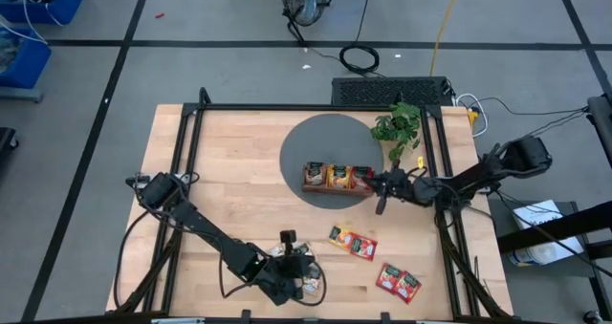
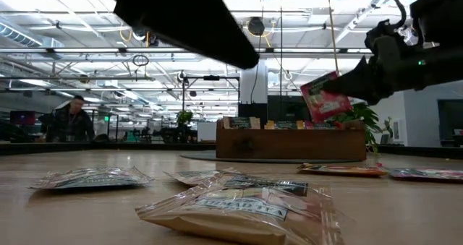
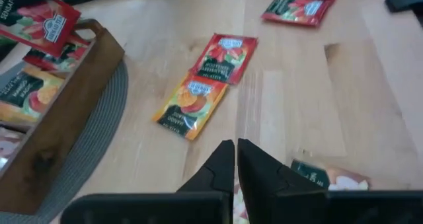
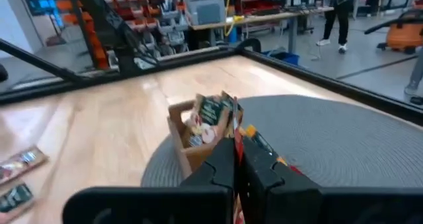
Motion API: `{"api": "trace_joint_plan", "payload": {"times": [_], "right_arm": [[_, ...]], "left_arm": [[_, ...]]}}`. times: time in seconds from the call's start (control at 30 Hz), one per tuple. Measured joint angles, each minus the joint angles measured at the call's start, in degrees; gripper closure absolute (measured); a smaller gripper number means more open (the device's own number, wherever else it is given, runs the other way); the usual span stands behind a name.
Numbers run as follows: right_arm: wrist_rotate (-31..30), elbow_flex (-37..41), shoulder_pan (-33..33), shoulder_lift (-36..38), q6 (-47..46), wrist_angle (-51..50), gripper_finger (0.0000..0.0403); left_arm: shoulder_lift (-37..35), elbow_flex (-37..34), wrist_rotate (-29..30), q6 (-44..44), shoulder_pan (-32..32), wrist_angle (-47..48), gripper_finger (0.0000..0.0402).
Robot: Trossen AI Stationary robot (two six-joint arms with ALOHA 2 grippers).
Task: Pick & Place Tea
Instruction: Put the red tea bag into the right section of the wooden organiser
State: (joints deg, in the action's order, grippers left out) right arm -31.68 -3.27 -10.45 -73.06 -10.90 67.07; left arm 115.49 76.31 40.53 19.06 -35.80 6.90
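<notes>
Right gripper (image 1: 382, 192), at the picture's centre-right in the high view, is clamped on a red tea sachet (image 2: 325, 97) and holds it tilted above the right end of the wooden tray (image 1: 337, 179). Tray compartments already contain sachets; the tray sits on a round grey mat (image 1: 330, 157). Left gripper (image 3: 236, 159), lower centre, is closed and empty above pale sachets (image 1: 304, 284). An orange and red pair (image 1: 353, 242) lies right of it; two red sachets (image 1: 398, 281) lie on the counter (image 1: 229, 181) at lower right.
</notes>
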Motion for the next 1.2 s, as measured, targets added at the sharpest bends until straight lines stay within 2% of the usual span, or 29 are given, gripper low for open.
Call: {"api": "trace_joint_plan", "payload": {"times": [0.23, 0.57, 0.77, 0.93, 1.2], "right_arm": [[-1.62, 0.04, 1.59, -3.96, -1.85, 0.02, 0.0403], [-2.97, 0.07, 1.81, -8.55, -4.23, 0.41, 0.0403], [-3.05, 0.11, 1.85, -9.92, -6.98, 0.37, 0.0399], [-4.55, 0.04, 1.85, -9.91, -7.72, 0.38, 0.0367], [-6.08, 0.04, 1.83, -9.9, -6.0, 2.59, 0.0289]], "left_arm": [[0.01, -0.37, -0.04, -0.57, -0.01, -0.07, 0.0371], [0.01, -0.37, -0.09, -0.93, -0.01, -0.55, 0.0397], [0.01, -0.37, -0.13, -0.97, 0.21, -0.79, 0.0377], [0.01, -0.37, -0.54, -0.97, 0.21, -0.79, 0.0366], [0.01, -0.37, -2.12, -1.04, 0.19, -0.74, 0.0389]]}}
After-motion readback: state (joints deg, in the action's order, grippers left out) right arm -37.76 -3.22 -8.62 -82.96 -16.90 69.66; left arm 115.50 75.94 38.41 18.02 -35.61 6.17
